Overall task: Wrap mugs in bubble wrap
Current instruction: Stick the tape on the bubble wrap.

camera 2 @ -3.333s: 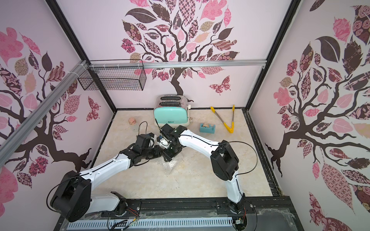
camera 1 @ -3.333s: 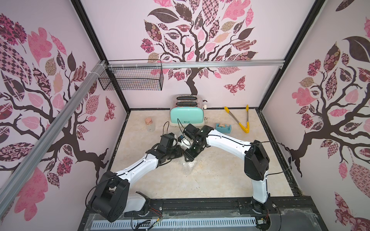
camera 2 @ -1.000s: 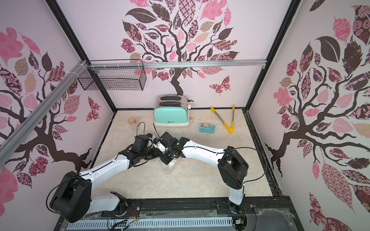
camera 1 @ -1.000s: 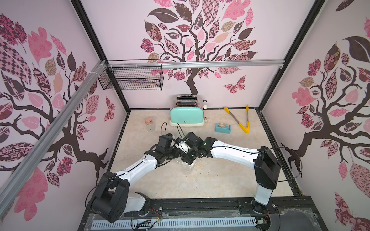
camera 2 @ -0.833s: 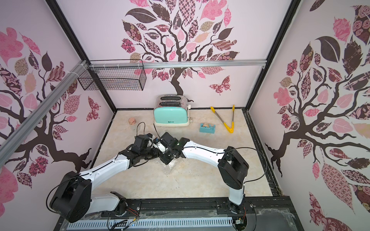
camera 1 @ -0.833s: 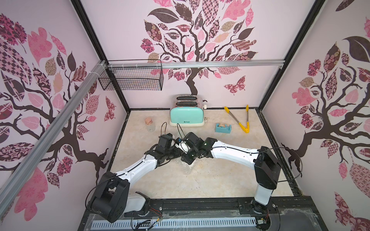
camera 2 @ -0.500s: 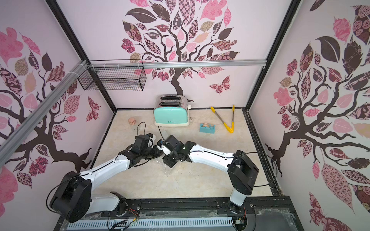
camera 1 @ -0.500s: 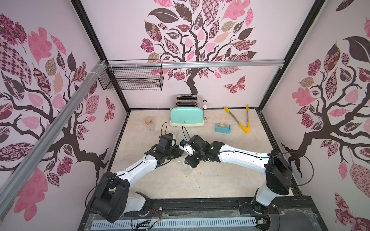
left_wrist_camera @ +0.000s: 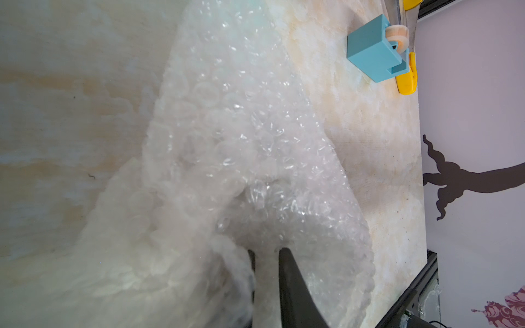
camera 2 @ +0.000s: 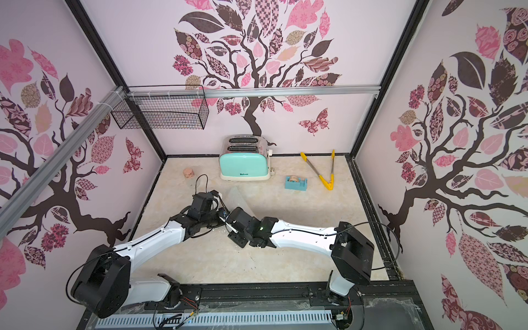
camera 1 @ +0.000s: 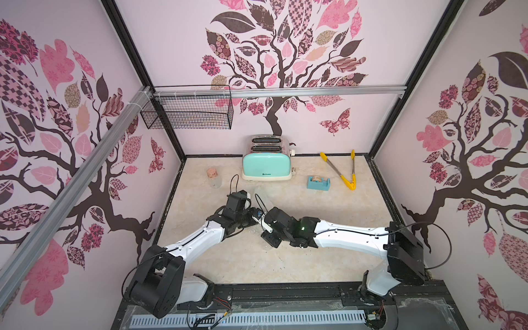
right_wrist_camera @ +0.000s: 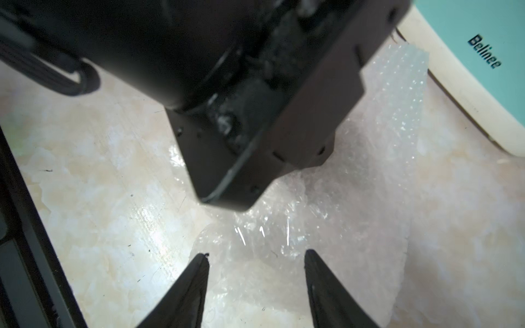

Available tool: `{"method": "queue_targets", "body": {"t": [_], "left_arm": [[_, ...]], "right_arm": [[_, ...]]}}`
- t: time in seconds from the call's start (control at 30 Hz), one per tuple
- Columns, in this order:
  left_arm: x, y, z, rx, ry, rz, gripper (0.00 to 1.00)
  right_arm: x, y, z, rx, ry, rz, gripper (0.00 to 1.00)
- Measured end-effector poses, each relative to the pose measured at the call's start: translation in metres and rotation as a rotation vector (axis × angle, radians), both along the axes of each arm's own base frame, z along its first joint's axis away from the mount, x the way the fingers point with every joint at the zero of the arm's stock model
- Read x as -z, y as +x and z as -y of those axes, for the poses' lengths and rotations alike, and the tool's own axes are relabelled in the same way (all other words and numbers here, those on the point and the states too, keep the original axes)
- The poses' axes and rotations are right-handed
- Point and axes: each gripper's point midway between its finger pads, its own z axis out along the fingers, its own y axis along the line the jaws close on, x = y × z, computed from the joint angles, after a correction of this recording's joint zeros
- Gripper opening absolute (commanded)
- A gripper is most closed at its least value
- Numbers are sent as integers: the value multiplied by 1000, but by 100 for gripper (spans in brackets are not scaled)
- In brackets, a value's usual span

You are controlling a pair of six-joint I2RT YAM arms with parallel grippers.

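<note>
The bubble wrap [left_wrist_camera: 241,136] lies crumpled on the marble tabletop, one corner reaching toward the toaster [right_wrist_camera: 397,93]; a strip of it shows in both top views [camera 2: 237,197]. My left gripper [left_wrist_camera: 267,254] is shut on a bunched fold of the wrap. Facing it, my right gripper [right_wrist_camera: 255,254] stands open just above the wrap's near edge, with nothing clamped between its fingers. The two wrists meet mid-table [camera 1: 258,220]. No mug is in view.
A mint toaster [camera 1: 266,168] stands at the back centre. A blue tape dispenser [camera 1: 318,182] and yellow tongs [camera 1: 343,171] lie back right. A corked glass jar [camera 1: 213,177] stands back left, and a wire basket [camera 1: 188,114] hangs on the wall.
My right gripper has stayed open, and its arm has drawn back and lowered toward the front right. The left gripper keeps its hold, unmoved.
</note>
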Motion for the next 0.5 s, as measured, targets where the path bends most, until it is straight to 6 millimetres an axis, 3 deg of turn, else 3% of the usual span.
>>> {"method": "queue_targets", "body": {"t": [0.27,0.5], "left_arm": [[0,0,-1,-4,4,0,21],[0,1,-1,-5,0,1,21]], "right_arm": [[27,10,10,37,-90,31,64],[21,14,9,54,-94,48,66]]}}
